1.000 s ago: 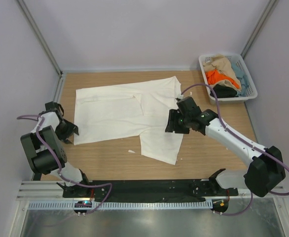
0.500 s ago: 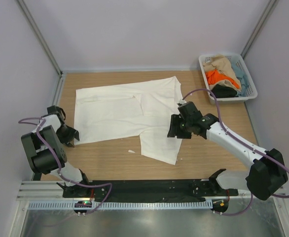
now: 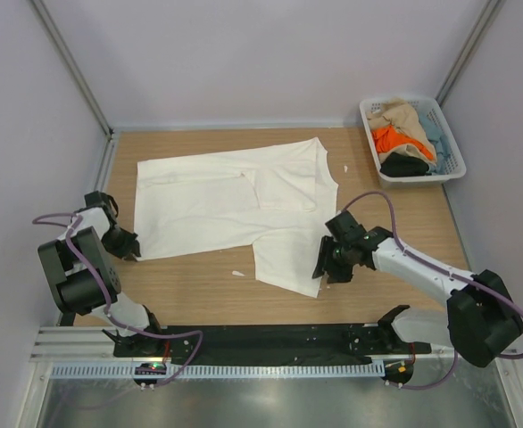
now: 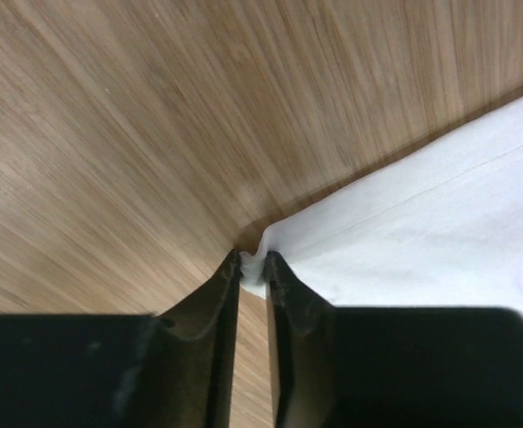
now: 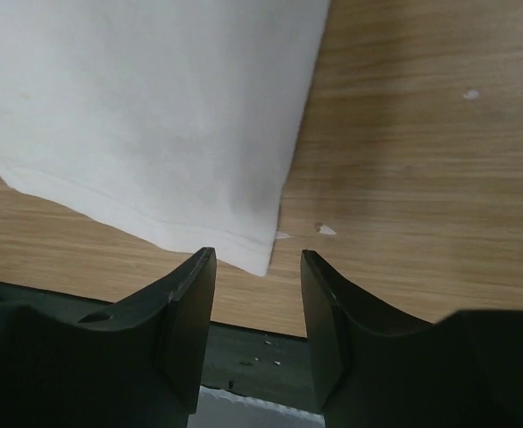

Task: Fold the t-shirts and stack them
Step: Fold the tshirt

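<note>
We have the white t-shirt (image 3: 235, 201) spread flat on the table (image 3: 190, 285), with an arm at each near corner. Our left gripper (image 4: 253, 260) stands narrow, a pinch of the shirt's near-left corner between its tips, while the right gripper (image 5: 257, 259) hangs with jaws apart astride the near-right corner, placed, we judge, to take hold so both can lift for a fold. The other t-shirts (image 3: 395, 138) lie heaped in the basket (image 3: 449, 169), far right.

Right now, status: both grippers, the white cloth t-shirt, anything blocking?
Left gripper pinching corner of white cloth t-shirt. Right gripper open, astride its near hem corner. Nothing blocking.
</note>
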Action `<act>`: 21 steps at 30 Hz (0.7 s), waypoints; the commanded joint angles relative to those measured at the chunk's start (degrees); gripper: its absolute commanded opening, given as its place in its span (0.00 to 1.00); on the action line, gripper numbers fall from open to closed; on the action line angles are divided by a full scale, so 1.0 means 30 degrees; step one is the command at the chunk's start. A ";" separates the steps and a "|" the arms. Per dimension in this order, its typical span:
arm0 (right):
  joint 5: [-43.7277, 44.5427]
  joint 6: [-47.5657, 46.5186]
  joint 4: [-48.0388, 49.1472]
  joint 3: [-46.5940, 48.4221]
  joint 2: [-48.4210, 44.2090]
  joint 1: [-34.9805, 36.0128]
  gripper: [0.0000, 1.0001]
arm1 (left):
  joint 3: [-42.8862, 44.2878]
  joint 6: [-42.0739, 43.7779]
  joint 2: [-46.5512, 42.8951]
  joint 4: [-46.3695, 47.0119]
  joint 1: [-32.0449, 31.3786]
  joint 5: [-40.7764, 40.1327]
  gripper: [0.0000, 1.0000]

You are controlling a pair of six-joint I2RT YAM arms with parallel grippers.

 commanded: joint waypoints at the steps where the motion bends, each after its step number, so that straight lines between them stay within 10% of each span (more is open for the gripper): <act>1: -0.0548 0.1904 0.0801 -0.1235 -0.0969 0.0017 0.48 | -0.0602 -0.0029 0.0209 0.1529 0.0119 -0.0244 0.15; 7: -0.1573 0.3018 0.1590 -0.2701 -0.1702 0.0017 0.39 | -0.0632 0.0294 0.0063 0.1529 0.0148 -0.0039 0.00; 21: -0.2835 0.4016 0.4755 -0.5252 -0.1032 0.0017 0.31 | -0.1041 0.0528 -0.0963 0.1236 0.0148 -0.0420 0.00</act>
